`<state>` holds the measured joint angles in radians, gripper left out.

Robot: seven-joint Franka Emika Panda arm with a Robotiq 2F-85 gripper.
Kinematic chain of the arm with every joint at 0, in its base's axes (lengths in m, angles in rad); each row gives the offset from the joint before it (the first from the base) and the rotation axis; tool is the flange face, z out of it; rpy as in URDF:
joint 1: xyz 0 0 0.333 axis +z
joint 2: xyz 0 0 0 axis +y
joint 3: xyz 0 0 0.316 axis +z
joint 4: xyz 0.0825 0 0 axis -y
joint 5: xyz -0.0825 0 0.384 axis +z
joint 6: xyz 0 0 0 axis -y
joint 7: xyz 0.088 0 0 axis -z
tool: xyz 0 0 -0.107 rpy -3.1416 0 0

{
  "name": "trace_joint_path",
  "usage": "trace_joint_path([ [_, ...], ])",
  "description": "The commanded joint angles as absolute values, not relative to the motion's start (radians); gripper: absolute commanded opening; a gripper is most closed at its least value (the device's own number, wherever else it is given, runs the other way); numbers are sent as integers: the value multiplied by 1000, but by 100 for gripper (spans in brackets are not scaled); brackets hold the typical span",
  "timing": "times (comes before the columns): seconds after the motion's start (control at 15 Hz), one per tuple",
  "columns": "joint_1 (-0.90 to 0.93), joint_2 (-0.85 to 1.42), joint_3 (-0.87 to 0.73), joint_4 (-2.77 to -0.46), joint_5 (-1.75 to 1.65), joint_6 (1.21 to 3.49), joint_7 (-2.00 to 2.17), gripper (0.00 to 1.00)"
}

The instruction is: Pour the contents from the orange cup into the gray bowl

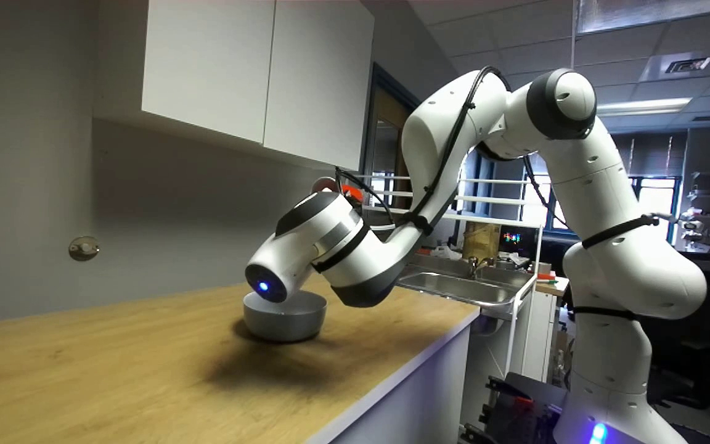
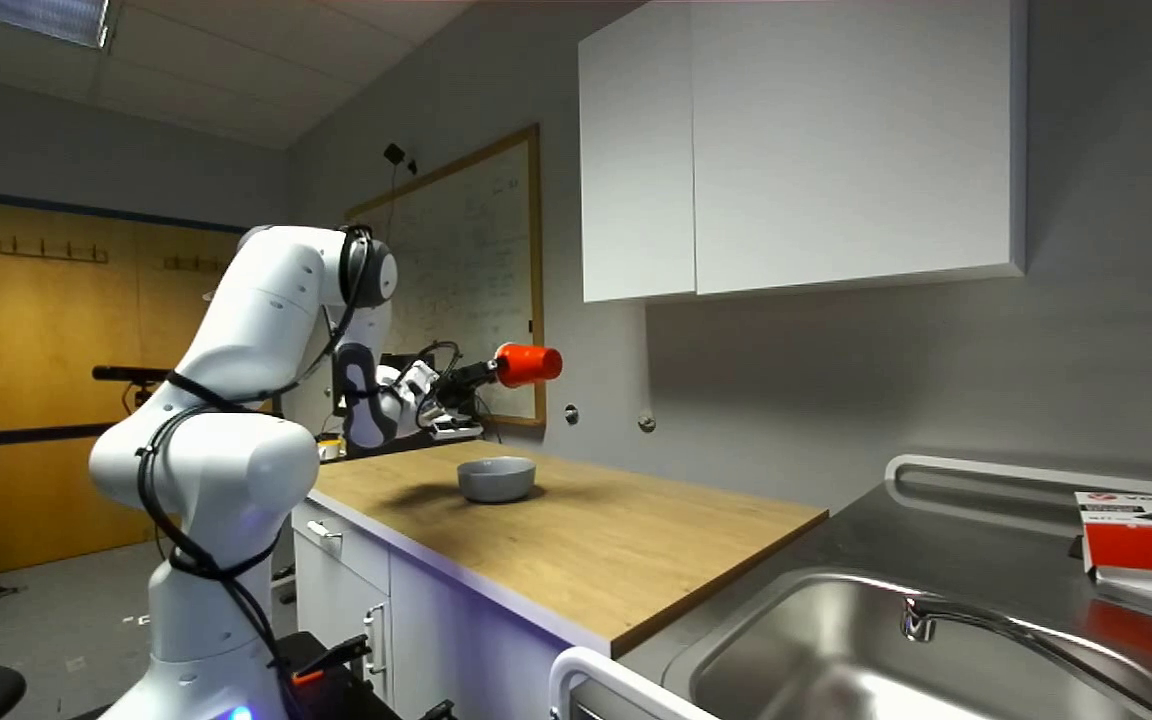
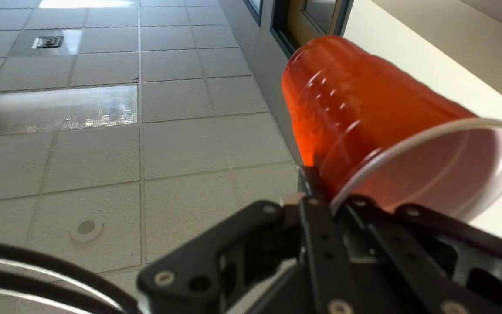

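The orange cup [image 3: 364, 113] is held tilted onto its side in the wrist view. Its white rim faces the lower right, and the visible part of its inside is bare. My gripper [image 3: 331, 194] is shut on the cup's wall at the rim, one finger outside and the other hidden inside. In an exterior view the cup [image 2: 530, 365] lies nearly level in the air, higher than the bowl. In an exterior view it is mostly hidden behind the wrist [image 1: 353, 193]. The gray bowl [image 1: 285, 319] stands upright on the counter; it also shows in an exterior view [image 2: 496, 481].
The wooden counter [image 2: 616, 540] carries the bowl. White wall cabinets [image 2: 801, 150] hang above its back. A steel sink [image 2: 796, 650] with a faucet adjoins one end. A red and white box [image 2: 1148, 540] lies beyond the sink. The grey wall [image 1: 28, 185] runs behind.
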<state>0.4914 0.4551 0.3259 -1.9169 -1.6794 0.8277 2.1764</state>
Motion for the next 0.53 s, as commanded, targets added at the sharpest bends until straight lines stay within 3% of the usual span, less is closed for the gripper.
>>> trace_joint_path([
  [0.0,501,563,307,-1819,-1731,751,2176,5],
  [0.47,527,712,289,-1769,-1825,672,2148,5],
])
